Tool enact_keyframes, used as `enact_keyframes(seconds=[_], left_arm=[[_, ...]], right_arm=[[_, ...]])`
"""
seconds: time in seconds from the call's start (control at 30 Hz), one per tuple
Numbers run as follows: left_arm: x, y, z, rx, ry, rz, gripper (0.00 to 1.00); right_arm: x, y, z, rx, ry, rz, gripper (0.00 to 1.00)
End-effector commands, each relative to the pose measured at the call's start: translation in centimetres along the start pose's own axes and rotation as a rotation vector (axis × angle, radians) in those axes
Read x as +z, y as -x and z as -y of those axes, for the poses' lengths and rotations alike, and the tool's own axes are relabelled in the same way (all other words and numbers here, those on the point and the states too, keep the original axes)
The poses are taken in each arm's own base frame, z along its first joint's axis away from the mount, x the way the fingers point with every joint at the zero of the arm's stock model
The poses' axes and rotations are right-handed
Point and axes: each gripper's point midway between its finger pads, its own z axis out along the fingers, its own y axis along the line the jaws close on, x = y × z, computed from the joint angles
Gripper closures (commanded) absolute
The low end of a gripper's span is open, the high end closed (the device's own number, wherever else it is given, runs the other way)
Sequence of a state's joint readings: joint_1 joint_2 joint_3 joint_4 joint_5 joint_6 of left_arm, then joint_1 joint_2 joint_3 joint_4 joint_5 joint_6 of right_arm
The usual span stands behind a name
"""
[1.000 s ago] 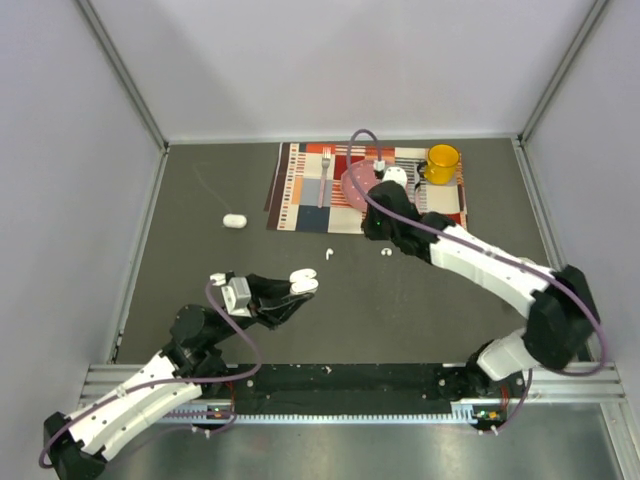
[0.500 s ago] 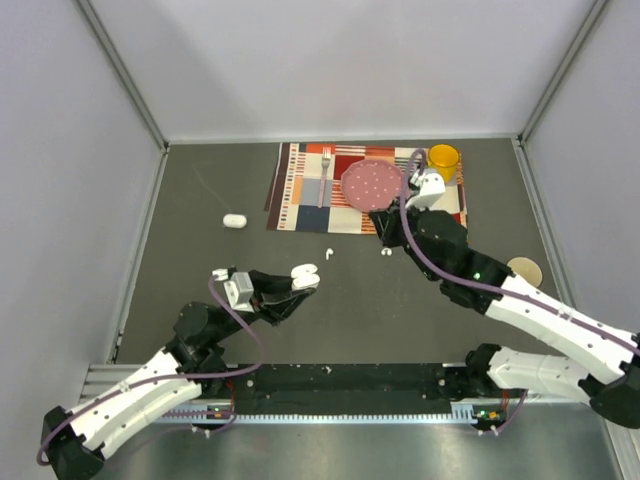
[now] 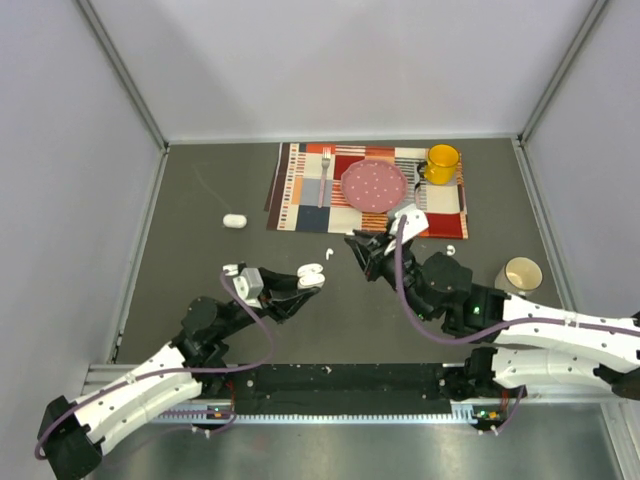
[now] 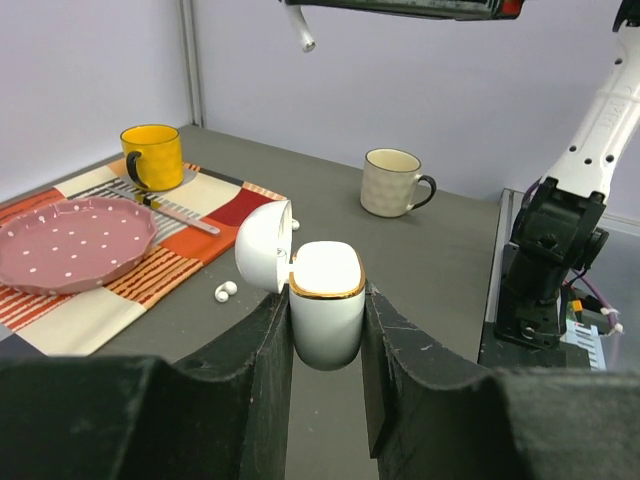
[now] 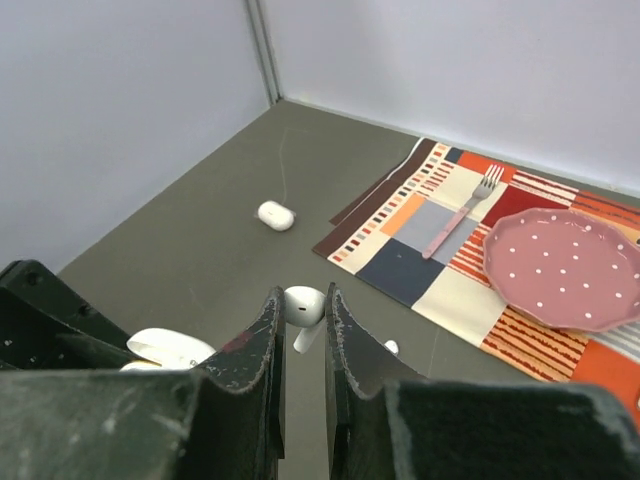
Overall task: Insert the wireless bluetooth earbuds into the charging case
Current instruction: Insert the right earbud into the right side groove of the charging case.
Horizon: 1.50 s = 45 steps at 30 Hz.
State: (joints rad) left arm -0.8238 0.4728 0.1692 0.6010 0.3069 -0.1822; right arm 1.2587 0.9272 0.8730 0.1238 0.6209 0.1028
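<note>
My left gripper (image 3: 308,278) is shut on an open white charging case (image 4: 326,310) with a gold rim, and holds it above the table with its lid (image 4: 262,245) swung to the left. My right gripper (image 3: 352,243) is shut on a stemmed white earbud (image 5: 303,310), just to the right of the case and above it. This earbud also shows at the top of the left wrist view (image 4: 303,35). The case shows at the lower left of the right wrist view (image 5: 165,348). Loose earbuds lie on the table (image 3: 328,254) and by the placemat's corner (image 3: 450,248).
A closed white case (image 3: 234,221) lies at the left. The striped placemat (image 3: 300,190) at the back holds a fork (image 3: 325,172), a pink dotted plate (image 3: 374,184) and a yellow mug (image 3: 441,162). A beige mug (image 3: 519,273) stands at the right.
My right arm has swung from the placemat towards the near left, carrying the earbud close to the case. The beige mug has come into view. My left gripper has shifted slightly right.
</note>
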Motion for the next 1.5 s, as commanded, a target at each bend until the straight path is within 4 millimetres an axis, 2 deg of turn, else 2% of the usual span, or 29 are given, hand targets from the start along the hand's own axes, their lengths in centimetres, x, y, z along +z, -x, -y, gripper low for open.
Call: enact_keyframes(seconds=[0.0, 0.3, 0.53, 1.17, 1.47], left_arm=[[0.6, 3.1, 0.8, 0.049, -0.044, 0.091, 1.00], [0.5, 3.2, 0.3, 0.072, -0.019, 0.101, 1.00], [0.4, 3.5, 0.2, 0.078, -0.007, 0.123, 1.00], [0.1, 3.8, 0.1, 0.076, 0.004, 0.137, 1.00], [-0.1, 4.0, 0.1, 0.077, 0.008, 0.142, 1.00]], right_arm=[[0.2, 0.0, -0.5, -0.038, -0.047, 0.039, 1.00], [-0.1, -1.5, -5.1, -0.019, 0.031, 0.032, 1.00], [0.0, -2.0, -6.9, 0.026, 0.078, 0.024, 1.00], [0.3, -3.7, -8.6, 0.048, 0.124, -0.024, 1.00], [0.5, -4.5, -8.4, 0.034, 0.109, -0.028, 1.00]])
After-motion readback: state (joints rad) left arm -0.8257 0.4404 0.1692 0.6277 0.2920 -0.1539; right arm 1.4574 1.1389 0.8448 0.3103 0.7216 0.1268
